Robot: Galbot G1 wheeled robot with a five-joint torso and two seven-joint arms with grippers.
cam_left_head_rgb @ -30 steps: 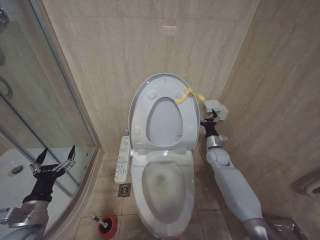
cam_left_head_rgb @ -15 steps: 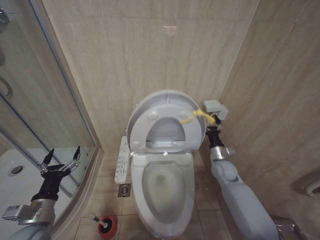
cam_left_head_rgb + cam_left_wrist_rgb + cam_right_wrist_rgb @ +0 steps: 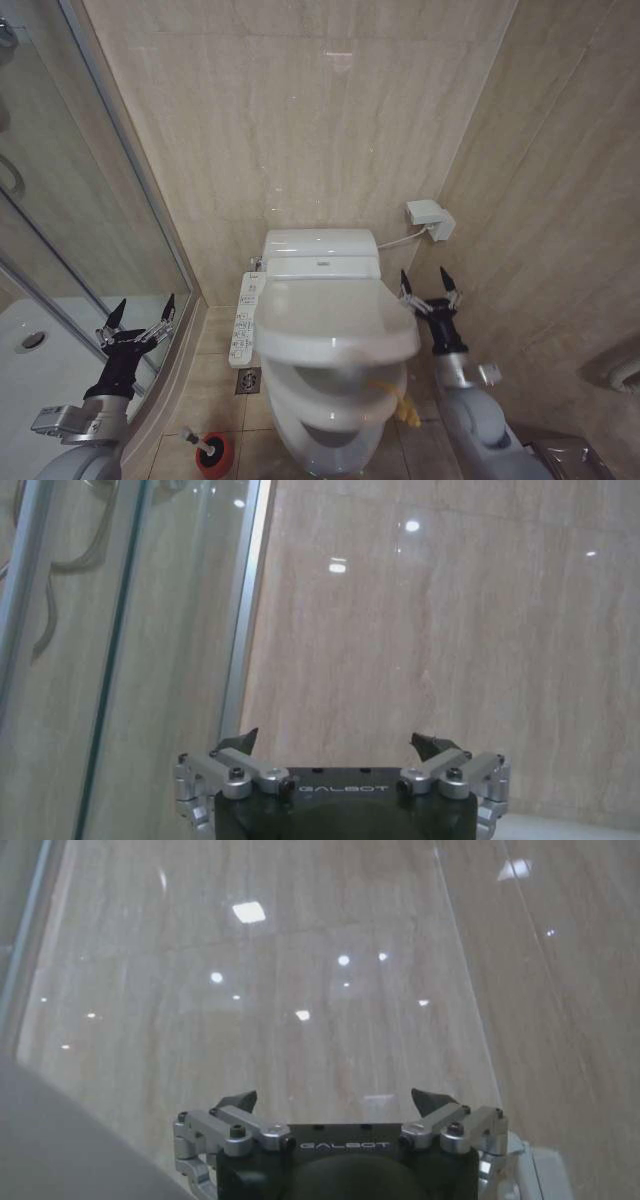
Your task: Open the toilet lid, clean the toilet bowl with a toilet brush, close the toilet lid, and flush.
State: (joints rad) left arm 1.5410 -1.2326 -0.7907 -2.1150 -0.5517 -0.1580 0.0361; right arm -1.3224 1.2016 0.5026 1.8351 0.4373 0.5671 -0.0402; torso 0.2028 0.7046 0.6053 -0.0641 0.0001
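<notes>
The white toilet lid point(image 3: 330, 320) hangs almost level over the toilet, tilted up toward the front. The ring seat's yellow ribbon point(image 3: 405, 408) dangles at the front right. Under the lid sits the ring seat point(image 3: 300, 400), also lowered, and both cover most of the toilet bowl point(image 3: 292, 447). My right gripper point(image 3: 428, 285) point(image 3: 335, 1099) is open just right of the lid, apart from it, holding nothing. My left gripper point(image 3: 140, 318) point(image 3: 340, 742) is open by the shower glass at the left. The toilet brush point(image 3: 192, 437) stands in its red holder point(image 3: 215, 455) on the floor left of the bowl.
The glass shower screen point(image 3: 90, 200) and its curved tray point(image 3: 30, 360) close off the left. A control panel point(image 3: 244, 318) sits on the toilet's left side, with a floor drain point(image 3: 248, 380) below. A wall box point(image 3: 430, 218) with cable is behind the right arm. Tiled walls stand close.
The lid and seat have swung down from upright to nearly level. The ribbon has left my right gripper, which has pulled back. My left gripper has drifted slightly right.
</notes>
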